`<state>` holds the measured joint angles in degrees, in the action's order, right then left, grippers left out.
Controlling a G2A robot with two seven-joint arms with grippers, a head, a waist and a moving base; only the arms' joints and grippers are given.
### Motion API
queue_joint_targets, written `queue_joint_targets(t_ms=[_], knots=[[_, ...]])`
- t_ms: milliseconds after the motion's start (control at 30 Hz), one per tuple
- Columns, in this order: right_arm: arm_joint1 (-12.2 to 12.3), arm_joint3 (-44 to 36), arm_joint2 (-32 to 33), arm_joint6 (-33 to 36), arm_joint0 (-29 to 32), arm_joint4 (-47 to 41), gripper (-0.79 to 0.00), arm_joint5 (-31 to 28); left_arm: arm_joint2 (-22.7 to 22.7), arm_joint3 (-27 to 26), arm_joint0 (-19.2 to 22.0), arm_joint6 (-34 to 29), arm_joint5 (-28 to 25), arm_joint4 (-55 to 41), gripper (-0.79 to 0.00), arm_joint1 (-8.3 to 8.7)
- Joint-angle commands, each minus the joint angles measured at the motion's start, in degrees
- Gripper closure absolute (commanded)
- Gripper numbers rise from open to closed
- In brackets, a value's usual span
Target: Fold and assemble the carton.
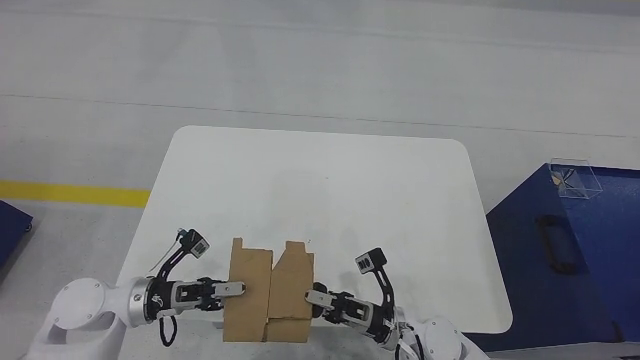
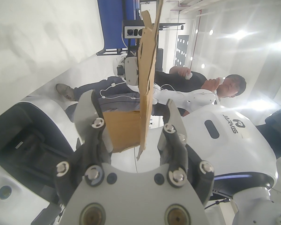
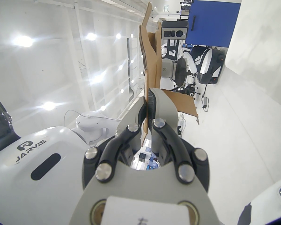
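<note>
Right gripper (image 3: 148, 99) first: it was clamped tight on the carton (image 3: 152, 66), both pads pinching one edge of the brown board. Over to my left gripper (image 2: 129, 98), and that one was wide open. Its fingers (image 2: 86, 111) stood spread on either side of the opposite edge, and the board ran edge-on through the gap. I could not tell whether either finger brushed it. The carton was mostly flat, two panels side by side with notched ends, and one flap stuck out at an angle on the table side. Seen from above, it sat between my two grippers, left arm at its left edge and right arm at its right. It was over the near edge of the white table (image 1: 320, 180), close in front of me.
</note>
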<state>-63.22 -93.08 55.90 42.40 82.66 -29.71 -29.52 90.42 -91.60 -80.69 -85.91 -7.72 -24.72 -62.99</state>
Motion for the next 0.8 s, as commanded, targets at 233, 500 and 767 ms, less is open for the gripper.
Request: queue_joint_targets(t_ms=[233,500,767], knots=[[-0.02,-0.01,-0.01,-0.05,-0.02,0.04,-0.785,0.04,-0.11,0.19,0.07,-0.93,0.03,-1.19,0.0,0.12],[0.04,0.13,2.14,-4.79,-0.37,5.65,-0.785,-3.78,0.45,0.39,-0.47,5.26,-0.67,-2.91,0.0,-0.12],[-1.04,-4.46,11.77,-36.78,5.63,42.3,-0.785,-21.17,-9.67,4.81,-1.03,20.7,-10.35,-22.54,0.0,-3.33]])
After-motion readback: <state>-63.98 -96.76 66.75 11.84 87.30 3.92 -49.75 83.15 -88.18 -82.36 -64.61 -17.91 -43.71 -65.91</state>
